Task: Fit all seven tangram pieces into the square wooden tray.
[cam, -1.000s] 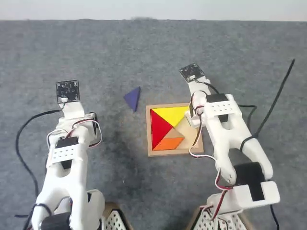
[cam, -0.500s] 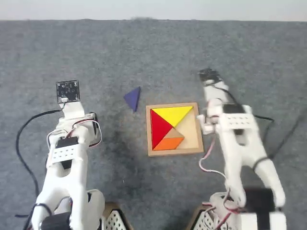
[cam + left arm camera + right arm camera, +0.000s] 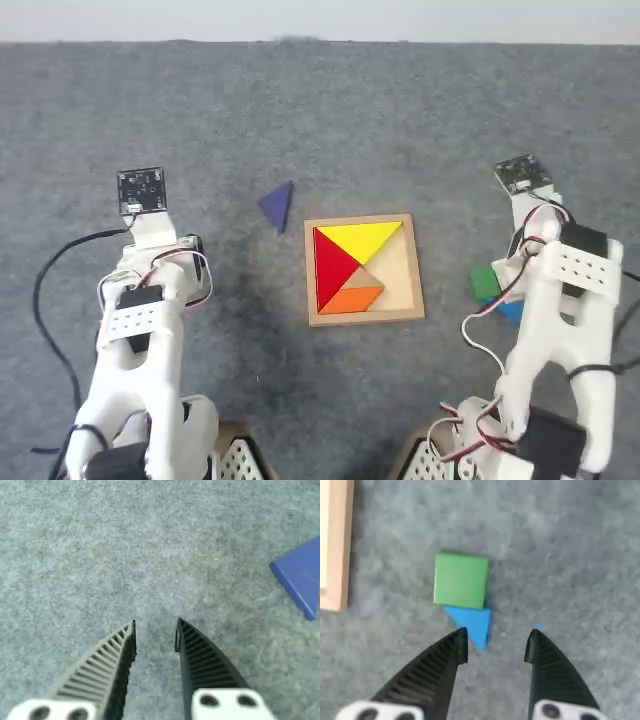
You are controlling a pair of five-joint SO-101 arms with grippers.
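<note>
The square wooden tray holds a yellow triangle, a red triangle and an orange piece; its right part is bare wood. A dark blue triangle lies on the cloth up-left of the tray, off to one side of my open left gripper, which has nothing between its fingers. Right of the tray, a green square touches a light blue triangle. My right gripper hangs open just right of them, one fingertip at the blue triangle's corner.
Grey cloth covers the whole table. The left arm stands well left of the tray, the right arm to its right, partly covering the light blue piece. The tray's edge lies left of the green square.
The right arm has swung from over the tray's right side out to the right, uncovering the green and light blue pieces. The left arm has not moved.
</note>
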